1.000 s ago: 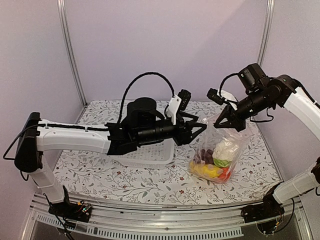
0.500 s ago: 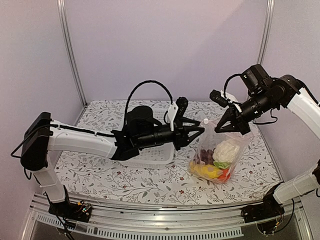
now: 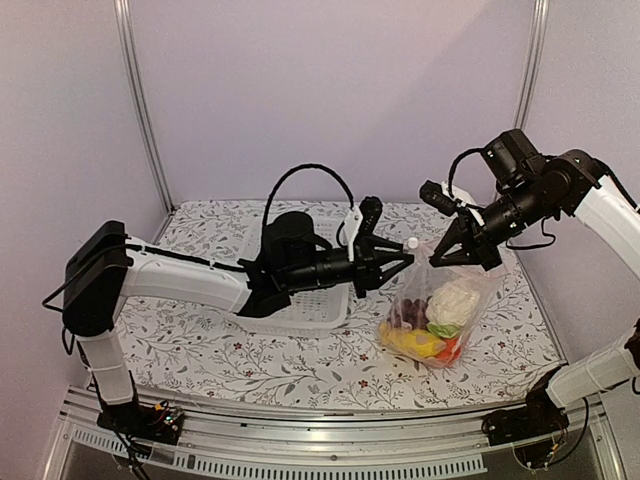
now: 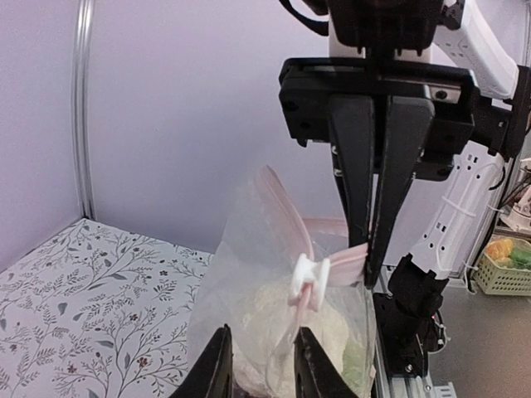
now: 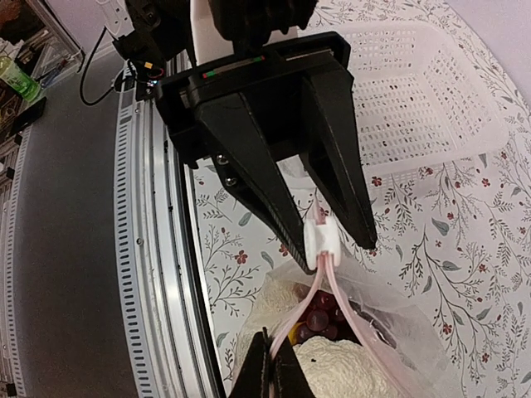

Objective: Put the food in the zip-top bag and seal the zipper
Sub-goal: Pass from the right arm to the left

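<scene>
The clear zip-top bag (image 3: 440,300) stands on the table, its mouth held up. Inside are white cauliflower (image 3: 452,298), purple grapes (image 3: 409,312), yellow pieces (image 3: 408,342) and a red-orange piece (image 3: 450,350). My right gripper (image 3: 447,258) is shut on the pink zipper strip (image 5: 292,319) near the slider. My left gripper (image 3: 398,266) is open, its fingers (image 5: 274,186) on either side of the white slider (image 5: 319,240). In the left wrist view the slider (image 4: 309,280) sits just beyond my open gripper (image 4: 261,340), with the right gripper (image 4: 367,264) pinching the strip behind it.
A white lattice basket (image 3: 300,305) sits under the left arm, left of the bag; it also shows in the right wrist view (image 5: 423,91). The table's metal front rail (image 5: 158,274) runs close by the bag.
My left gripper has moved down slightly, bringing its open fingers around the slider. My right gripper has lifted the bag's mouth slightly and then held.
</scene>
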Action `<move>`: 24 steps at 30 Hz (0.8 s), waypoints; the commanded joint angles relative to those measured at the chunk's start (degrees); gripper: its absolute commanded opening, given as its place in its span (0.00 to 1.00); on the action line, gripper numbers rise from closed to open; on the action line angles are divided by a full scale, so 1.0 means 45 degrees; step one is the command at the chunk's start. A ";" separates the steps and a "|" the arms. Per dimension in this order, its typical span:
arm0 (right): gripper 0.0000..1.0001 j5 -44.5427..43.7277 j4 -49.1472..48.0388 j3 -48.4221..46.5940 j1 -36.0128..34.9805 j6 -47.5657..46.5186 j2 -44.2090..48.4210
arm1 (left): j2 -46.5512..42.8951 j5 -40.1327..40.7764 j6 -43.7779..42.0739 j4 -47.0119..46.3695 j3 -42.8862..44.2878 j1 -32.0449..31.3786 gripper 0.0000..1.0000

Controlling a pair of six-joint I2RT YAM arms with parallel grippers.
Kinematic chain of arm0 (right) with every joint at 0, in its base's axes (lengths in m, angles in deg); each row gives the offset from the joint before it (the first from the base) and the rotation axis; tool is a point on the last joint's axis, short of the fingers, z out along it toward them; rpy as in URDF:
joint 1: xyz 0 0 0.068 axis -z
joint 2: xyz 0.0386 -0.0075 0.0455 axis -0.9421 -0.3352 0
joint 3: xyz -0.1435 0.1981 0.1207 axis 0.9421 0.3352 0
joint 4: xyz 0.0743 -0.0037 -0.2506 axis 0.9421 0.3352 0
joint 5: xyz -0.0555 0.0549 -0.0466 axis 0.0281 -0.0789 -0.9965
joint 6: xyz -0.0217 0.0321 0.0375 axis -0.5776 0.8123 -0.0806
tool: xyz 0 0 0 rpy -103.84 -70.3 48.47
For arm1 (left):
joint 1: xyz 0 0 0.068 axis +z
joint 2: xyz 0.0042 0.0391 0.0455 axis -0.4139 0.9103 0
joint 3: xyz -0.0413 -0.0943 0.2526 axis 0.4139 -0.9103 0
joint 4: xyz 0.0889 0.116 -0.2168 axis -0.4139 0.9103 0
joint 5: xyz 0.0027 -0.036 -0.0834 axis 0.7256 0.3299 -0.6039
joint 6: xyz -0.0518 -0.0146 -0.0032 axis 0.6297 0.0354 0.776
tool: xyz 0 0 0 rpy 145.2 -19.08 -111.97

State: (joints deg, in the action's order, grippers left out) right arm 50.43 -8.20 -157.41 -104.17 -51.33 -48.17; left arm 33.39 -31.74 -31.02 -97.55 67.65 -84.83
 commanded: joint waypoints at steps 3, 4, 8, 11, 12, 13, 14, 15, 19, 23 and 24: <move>0.02 -0.0268 -0.0119 0.0196 -0.0113 -0.0005 0.0199 | 0.0584 -0.1370 0.0149 -0.0442 0.0505 0.0208 0.18; 0.02 -0.0361 -0.0170 0.0243 -0.0103 0.0006 0.0195 | 0.0594 -0.1399 0.0171 -0.0527 0.0494 0.0197 0.16; 0.06 -0.0747 -0.0314 0.0341 -0.0114 0.0046 0.0120 | 0.0437 -0.1361 0.0368 -0.0945 0.0343 0.0225 0.09; 0.15 -0.1296 -0.0432 0.0196 -0.0107 0.0176 0.0073 | 0.0091 -0.1130 0.0465 -0.0809 0.0221 0.0217 0.04; 0.18 -0.1573 -0.0456 0.0014 -0.0098 0.0191 0.0085 | -0.0054 -0.1081 0.0563 -0.0739 0.0161 0.0205 0.03; 0.19 -0.1864 -0.0490 -0.0121 -0.0096 0.0192 0.0126 | -0.0199 -0.1009 0.0642 -0.0544 0.0153 0.0218 0.01; 0.19 -0.2130 -0.0590 -0.0207 -0.0096 0.0149 0.0172 | -0.0344 -0.0963 0.0723 -0.0166 0.0218 0.0208 0.00; 0.19 -0.2420 -0.0707 -0.0256 -0.0096 0.0092 0.0246 | -0.0487 -0.0889 0.0799 0.0225 0.0272 0.0189 0.00; 0.11 -0.2497 -0.0683 -0.0703 -0.0096 -0.0212 0.0252 | -0.1082 -0.0111 0.0964 0.2044 0.0388 -0.0037 0.00; 0.09 -0.1753 -0.0364 -0.1450 -0.0096 -0.0516 0.0059 | -0.1605 0.0356 0.1417 0.2788 0.0296 -0.0149 0.00; 0.09 -0.1525 -0.0213 -0.1618 -0.0096 -0.0655 0.0034 | -0.1682 0.0421 0.1530 0.2829 0.0253 -0.0160 0.00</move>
State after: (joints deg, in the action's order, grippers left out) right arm 41.62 -9.93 -160.53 -104.54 -52.34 -48.19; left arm 29.44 -32.77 -26.65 -89.40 68.55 -85.13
